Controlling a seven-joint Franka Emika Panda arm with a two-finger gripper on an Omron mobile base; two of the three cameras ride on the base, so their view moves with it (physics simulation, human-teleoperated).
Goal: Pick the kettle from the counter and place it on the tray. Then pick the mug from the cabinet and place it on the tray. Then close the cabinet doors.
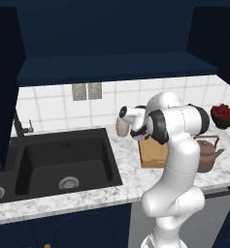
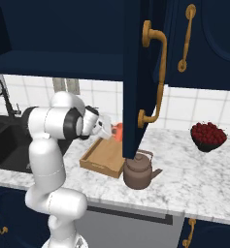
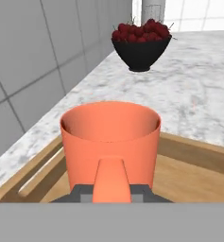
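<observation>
My gripper (image 3: 111, 191) is shut on the handle of the orange-red mug (image 3: 110, 139), which stands upright over the far end of the wooden tray (image 3: 193, 152). I cannot tell whether the mug's base touches the tray. From the right base view the mug (image 2: 117, 131) sits at the gripper (image 2: 110, 131) above the tray's (image 2: 103, 159) back part. The brown kettle (image 2: 138, 170) stands on the marble counter (image 2: 199, 179) just right of the tray, not on it. One navy cabinet door (image 2: 135, 77) hangs open, edge-on above the kettle.
A dark bowl of red fruit (image 2: 208, 136) stands further right along the counter by the tiled wall. The black sink (image 1: 63, 160) with its faucet (image 1: 18, 127) lies left of the arm. The open door's brass handle (image 2: 154, 72) juts out above the kettle.
</observation>
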